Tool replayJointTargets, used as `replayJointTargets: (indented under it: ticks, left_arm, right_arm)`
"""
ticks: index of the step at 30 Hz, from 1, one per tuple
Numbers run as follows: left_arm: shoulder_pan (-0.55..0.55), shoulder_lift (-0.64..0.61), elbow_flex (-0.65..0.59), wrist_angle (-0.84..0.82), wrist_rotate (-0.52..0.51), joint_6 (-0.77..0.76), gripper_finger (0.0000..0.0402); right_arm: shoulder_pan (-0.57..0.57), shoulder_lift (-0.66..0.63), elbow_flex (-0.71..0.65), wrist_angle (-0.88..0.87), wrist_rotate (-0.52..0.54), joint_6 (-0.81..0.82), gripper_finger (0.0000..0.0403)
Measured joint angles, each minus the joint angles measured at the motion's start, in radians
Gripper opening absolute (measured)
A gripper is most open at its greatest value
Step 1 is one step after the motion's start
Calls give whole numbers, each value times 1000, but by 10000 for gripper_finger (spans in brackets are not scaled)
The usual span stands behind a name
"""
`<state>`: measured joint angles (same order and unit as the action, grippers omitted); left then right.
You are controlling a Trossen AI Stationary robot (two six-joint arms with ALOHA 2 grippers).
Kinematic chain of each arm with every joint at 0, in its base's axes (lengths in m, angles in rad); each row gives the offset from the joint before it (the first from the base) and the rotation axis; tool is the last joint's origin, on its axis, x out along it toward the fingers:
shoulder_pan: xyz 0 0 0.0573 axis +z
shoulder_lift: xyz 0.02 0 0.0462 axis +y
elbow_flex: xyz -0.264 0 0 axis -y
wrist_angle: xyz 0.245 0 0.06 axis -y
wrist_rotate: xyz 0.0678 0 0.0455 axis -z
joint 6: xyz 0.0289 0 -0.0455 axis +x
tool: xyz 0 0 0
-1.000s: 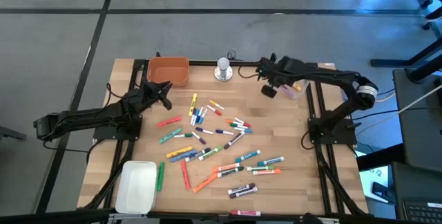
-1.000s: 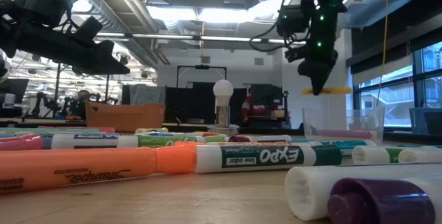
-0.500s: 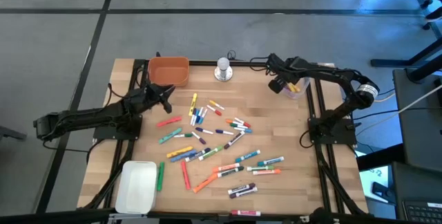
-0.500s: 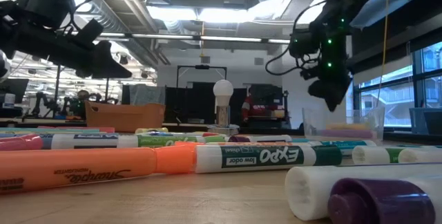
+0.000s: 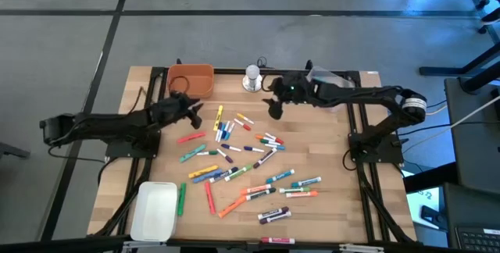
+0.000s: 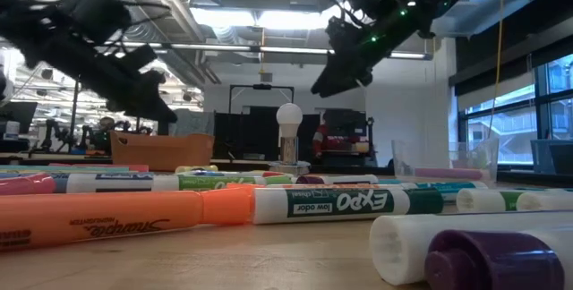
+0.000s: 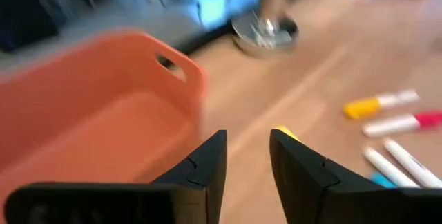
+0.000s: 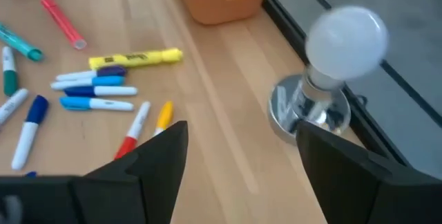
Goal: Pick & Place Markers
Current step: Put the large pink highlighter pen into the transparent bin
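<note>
Since a second ago, the right end effector (image 5: 275, 109) has swung away from the clear plastic cup (image 5: 334, 97) at the upper right of the overhead frame and now sits left of it, below and to the right of the white bulb-topped object on a round silver base (image 5: 251, 79). Its fingers (image 8: 153, 156) stand spread wide with nothing between them; the yellow marker it carried earlier is gone from its grip. Meanwhile the left end effector (image 5: 190, 112) has shifted slightly rightward, just below the orange plastic bin (image 5: 190, 80) in the upper left part of the wooden worktop (image 5: 336, 155). Its fingers (image 7: 207, 162) are parted by a narrow gap and grasp nothing; the bin's rim fills the left of its wrist picture.

Loose markers (image 5: 250, 163) in many colours lie scattered across the middle of the worktop, from just right of the left end effector down toward the lower centre of the overhead frame. A yellow highlighter (image 8: 136, 59) lies near the bin, with blue and white markers just beside it in the right wrist picture. A red marker (image 5: 190, 137) lies below the left end effector. A white rectangular tray (image 5: 154, 210) rests at the lower left corner. In the table-level picture, an orange highlighter (image 6: 107, 216) and a green-labelled white marker (image 6: 345, 203) lie in the foreground, touching end to end.
</note>
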<state>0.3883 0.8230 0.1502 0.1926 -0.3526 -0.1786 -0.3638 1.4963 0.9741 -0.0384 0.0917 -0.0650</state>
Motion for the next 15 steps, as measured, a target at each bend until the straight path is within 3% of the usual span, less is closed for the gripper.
replayJointTargets:
  ticks: [8, 15]
  left_arm:
    - [-94, 144, 219, -466, 167, -189, 139]
    - [-167, 205, 317, -638, 220, -252, 139]
  right_arm:
    - [8, 1, 0, -32, -36, 3, 270]
    - [8, 50, 0, -13, 21, 0, 270]
